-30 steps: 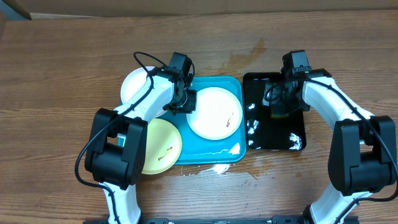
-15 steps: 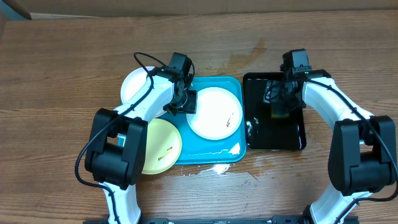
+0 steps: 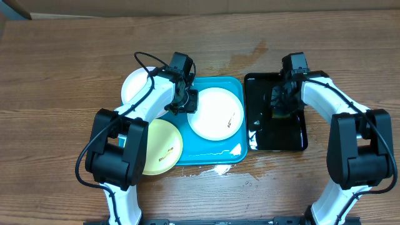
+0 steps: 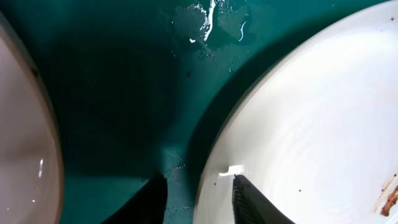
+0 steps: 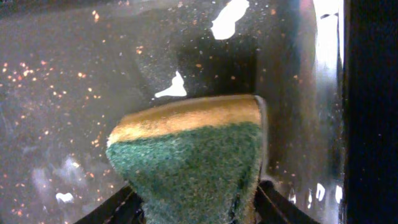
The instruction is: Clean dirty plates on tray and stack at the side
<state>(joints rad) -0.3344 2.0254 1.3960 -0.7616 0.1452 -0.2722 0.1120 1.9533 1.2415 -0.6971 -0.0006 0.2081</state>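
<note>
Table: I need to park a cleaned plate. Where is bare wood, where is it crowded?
Bare wood lies left of the white plate beside the turquoise tray, and beyond both trays. Crowded: the tray's left rim, with the yellow-green plate and left arm, and the slit between it and the black tray.

The left pincer point(image 4: 199, 200) enters at 6 o'clock, its dark fingertips point(image 4: 157, 200) straddling the rim of a white plate point(image 4: 311, 124) that fills 1 to 5 o'clock; whether they pinch it is unclear. A brown smear point(image 4: 388, 198) sits at 4. The teal tray point(image 4: 124, 93) shows droplets point(image 4: 211, 18) at 12. A second plate point(image 4: 25, 155) edges in at 9.
</note>
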